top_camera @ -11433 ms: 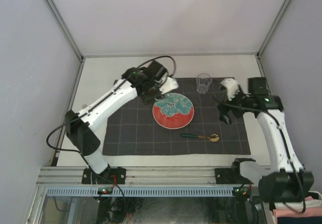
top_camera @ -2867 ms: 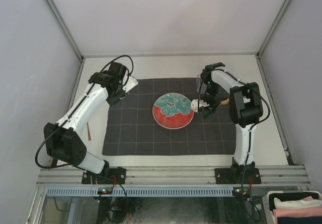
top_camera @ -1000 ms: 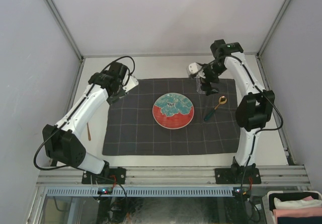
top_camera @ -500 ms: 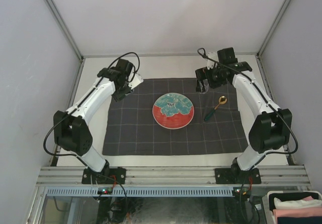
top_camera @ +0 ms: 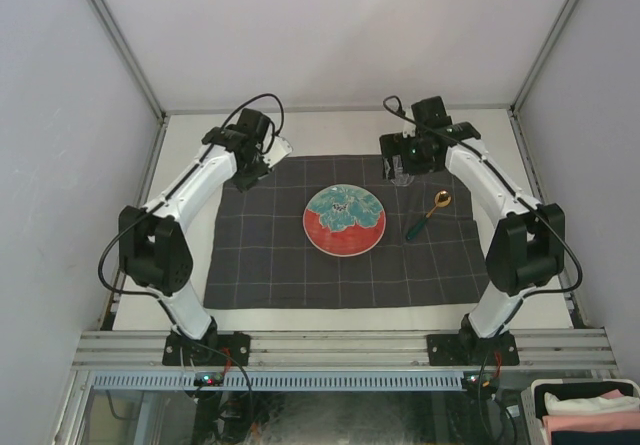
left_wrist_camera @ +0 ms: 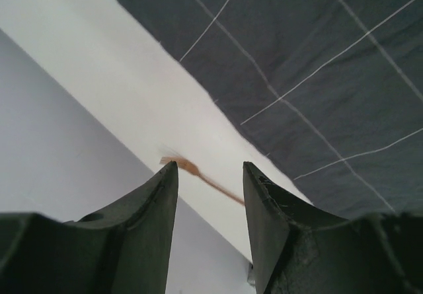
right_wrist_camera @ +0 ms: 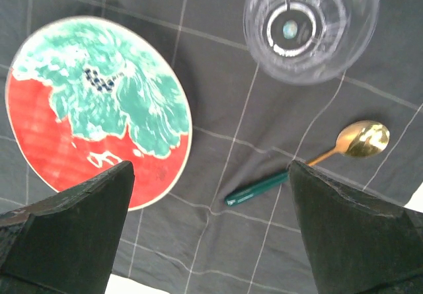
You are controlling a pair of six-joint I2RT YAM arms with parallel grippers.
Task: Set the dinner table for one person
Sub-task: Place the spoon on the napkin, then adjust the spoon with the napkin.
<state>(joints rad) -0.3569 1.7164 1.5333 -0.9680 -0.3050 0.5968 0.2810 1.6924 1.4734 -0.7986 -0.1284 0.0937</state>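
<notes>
Tabletop (top_camera: pixel 330 130) lies under the checked cloth (top_camera: pixel 270 265), bare margin all round it. On cloth: plate (top_camera: pixel 344 221) centre, spoon (top_camera: pixel 427 214) right, glass (right_wrist_camera: pixel 310 26) far-right. Left hand (left_wrist_camera: pixel 210 167) above cloth's far-left corner, right hand (right_wrist_camera: pixel 209 167) far-right; both jaws apart, empty.

Matte dinner table (top_camera: pixel 330 133), woven cloth (top_camera: pixel 270 265), glossy plate (top_camera: pixel 344 221), clear glass (right_wrist_camera: pixel 310 26)

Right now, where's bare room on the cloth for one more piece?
Free: cloth left of the plate, and the near strip below it. Crowded: right of the plate, with spoon, glass, and the right hand above the glass.
</notes>
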